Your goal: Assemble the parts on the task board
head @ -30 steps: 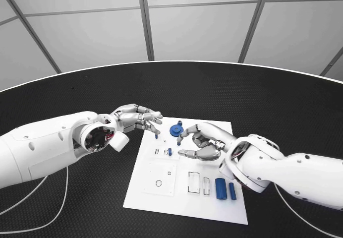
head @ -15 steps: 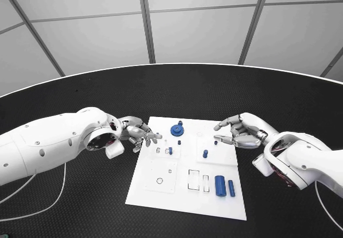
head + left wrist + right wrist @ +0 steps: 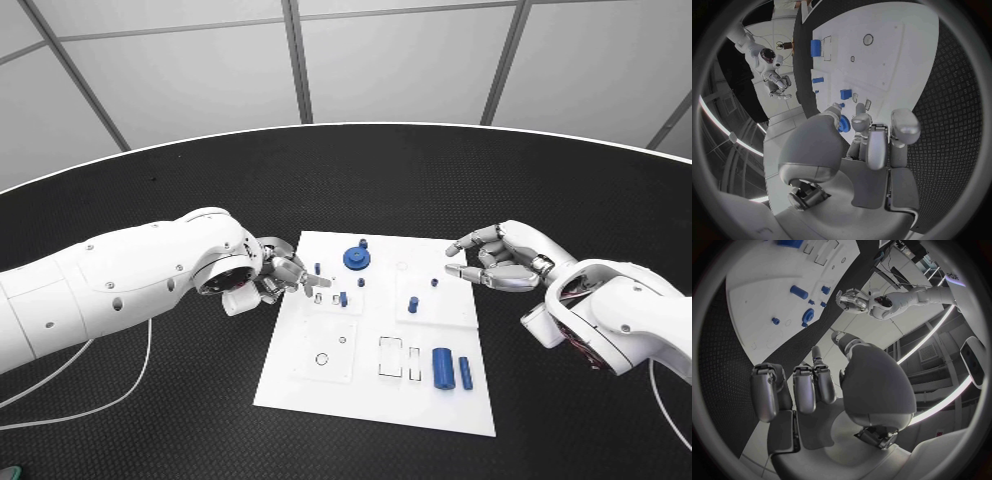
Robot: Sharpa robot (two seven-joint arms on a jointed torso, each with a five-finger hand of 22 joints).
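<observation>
The white task board [image 3: 378,395] lies in the middle of the table. On it are a blue gear [image 3: 355,260], small blue pegs [image 3: 361,282], a short blue piece [image 3: 413,304] and two blue cylinders [image 3: 444,368] near the front. My left hand [image 3: 283,282] reaches over the board's left edge with its fingers apart, holding nothing; its fingertips [image 3: 861,120] hover close to the gear [image 3: 844,123]. My right hand [image 3: 490,257] hangs beside the board's far right edge, loosely curved and holding nothing. In the right wrist view the board [image 3: 761,290] and gear [image 3: 808,315] lie beyond my right hand [image 3: 817,385].
The board has several outlined recesses [image 3: 392,358] and a small ring hole [image 3: 322,359] in its near half. Black textured table [image 3: 433,180] surrounds the board on all sides, with its pale rim curving round the back.
My right hand has drawn back from the board's middle to its right edge, leaving the short blue piece standing there. My left hand has come down to the board's left edge.
</observation>
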